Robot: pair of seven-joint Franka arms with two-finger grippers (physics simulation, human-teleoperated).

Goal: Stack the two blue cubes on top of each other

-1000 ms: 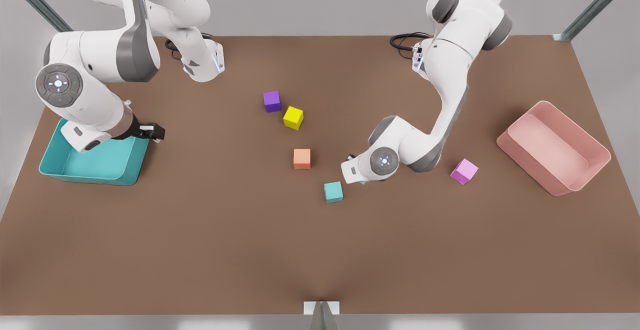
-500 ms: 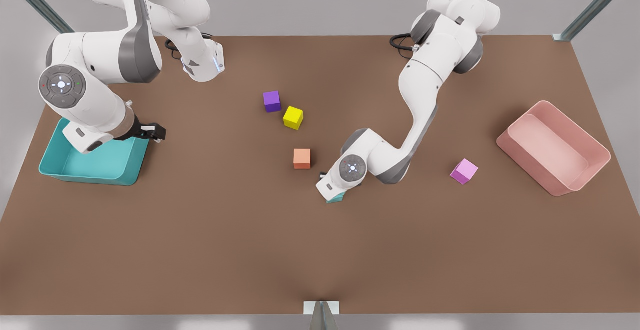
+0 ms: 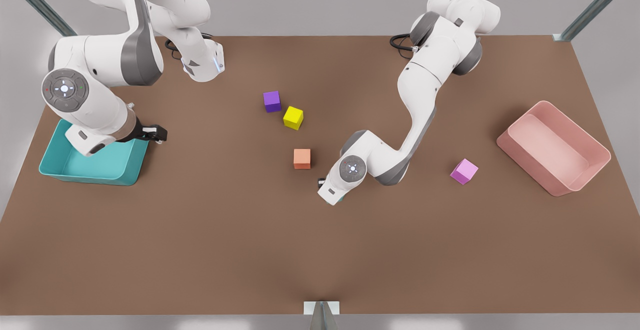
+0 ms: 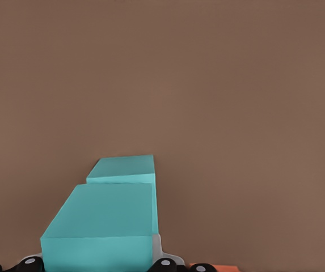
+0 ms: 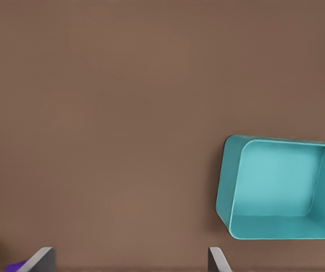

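The left hand grips a matte teal cube over its twin; the right hand waits with fingers wide beside the teal bin.

The left gripper, on the arm at the front view's right, reaches low mid-counter, clamped on a blue cube. The right gripper waits raised at the front view's left, fingers apart.

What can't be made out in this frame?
Front view: the left gripper and its wrist cover both cubes, leaving a teal sliver.
Left wrist view: whether the held cube touches the lower cube; the gripper's fingers run off the edge.
The right gripper waits open near the bin.
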